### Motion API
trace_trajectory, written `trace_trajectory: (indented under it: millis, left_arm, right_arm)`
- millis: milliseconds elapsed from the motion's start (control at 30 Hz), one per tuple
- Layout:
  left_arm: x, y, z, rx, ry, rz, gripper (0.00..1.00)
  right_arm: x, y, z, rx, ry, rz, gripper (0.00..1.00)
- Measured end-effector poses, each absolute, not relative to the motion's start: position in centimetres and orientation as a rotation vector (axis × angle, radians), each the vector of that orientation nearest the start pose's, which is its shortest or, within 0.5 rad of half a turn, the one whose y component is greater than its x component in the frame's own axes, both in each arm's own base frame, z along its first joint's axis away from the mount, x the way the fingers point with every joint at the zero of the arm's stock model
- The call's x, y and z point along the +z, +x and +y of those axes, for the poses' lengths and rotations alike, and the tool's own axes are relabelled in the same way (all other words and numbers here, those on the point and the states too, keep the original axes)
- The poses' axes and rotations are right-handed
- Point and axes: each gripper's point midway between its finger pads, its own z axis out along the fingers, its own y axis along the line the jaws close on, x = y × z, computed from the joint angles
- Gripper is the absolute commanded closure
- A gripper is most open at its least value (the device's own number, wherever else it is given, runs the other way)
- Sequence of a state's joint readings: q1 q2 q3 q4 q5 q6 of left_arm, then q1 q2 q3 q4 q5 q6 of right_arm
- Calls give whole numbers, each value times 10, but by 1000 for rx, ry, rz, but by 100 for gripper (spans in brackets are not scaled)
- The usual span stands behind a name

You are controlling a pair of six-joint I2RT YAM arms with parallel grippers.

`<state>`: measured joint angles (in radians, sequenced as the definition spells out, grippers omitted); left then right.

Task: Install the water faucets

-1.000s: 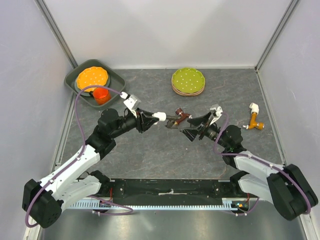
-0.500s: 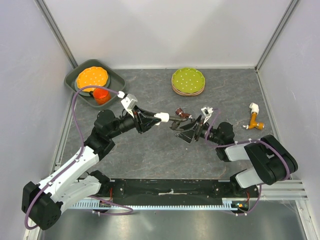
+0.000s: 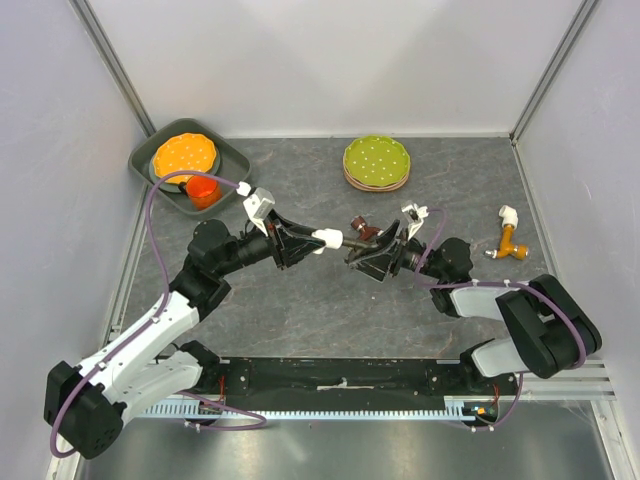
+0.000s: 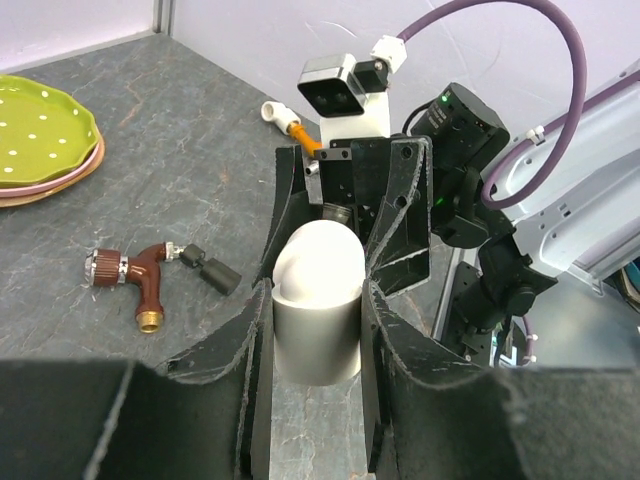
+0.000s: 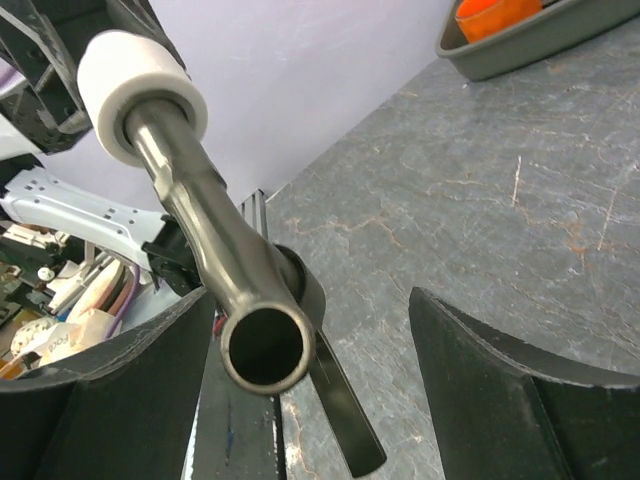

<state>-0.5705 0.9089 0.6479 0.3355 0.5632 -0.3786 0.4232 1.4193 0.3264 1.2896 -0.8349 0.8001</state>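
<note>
Evidently little is done: above the table, the left pincer is clamped tight on a white elbow fitting whose dark grey pipe pokes into the right pincer, its jaws wide apart, not gripping; just beside that pincer a reddish-brown tap lies loose, uninstalled

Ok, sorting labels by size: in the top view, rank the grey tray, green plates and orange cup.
Largest to smallest:
1. grey tray
2. green plates
3. orange cup
All sit at similar depth, so nearness hardly skews this.
</note>
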Motion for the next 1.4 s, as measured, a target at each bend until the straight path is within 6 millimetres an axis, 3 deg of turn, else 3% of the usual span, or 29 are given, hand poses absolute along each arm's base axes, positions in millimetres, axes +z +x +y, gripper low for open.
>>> trace_trajectory:
  millis: [100, 200, 300, 333, 433, 500, 633, 900, 1067, 1400]
  left_arm:
    - [295, 215, -267, -1179, 640, 1494, 98]
    - [295, 214, -268, -1187, 643, 1493, 98]
    - [293, 215, -269, -1193, 643, 1502, 98]
    - [292, 215, -270, -1194, 642, 1506, 98]
    - [292, 219, -268, -1198, 623, 1513, 98]
    - [293, 220, -267, -1203, 610, 1512, 94]
    - [296, 219, -269, -1217, 624, 1502, 70]
    - [298, 219, -276, -1249, 665, 1498, 49]
    - [291, 209, -284, -1310, 728, 1514, 44]
    - [282, 201, -287, -1360, 774, 1556, 51]
  right_arm:
    - [196, 228, 268, 1546, -505, 1548, 26]
    - [204, 228, 269, 1556, -510, 1532, 44]
    - [210, 226, 269, 1570, -515, 1520, 68]
    - [212, 225, 269, 1573, -519, 1515, 83]
    - [216, 220, 268, 1583, -551, 1497, 100]
    - [221, 217, 267, 1583, -570, 1477, 100]
    - [223, 217, 266, 1588, -556, 1484, 100]
    - [222, 214, 265, 1604, -550, 1505, 100]
    - [227, 210, 267, 1619, -574, 1492, 100]
    - [232, 207, 268, 1630, -597, 1477, 100]
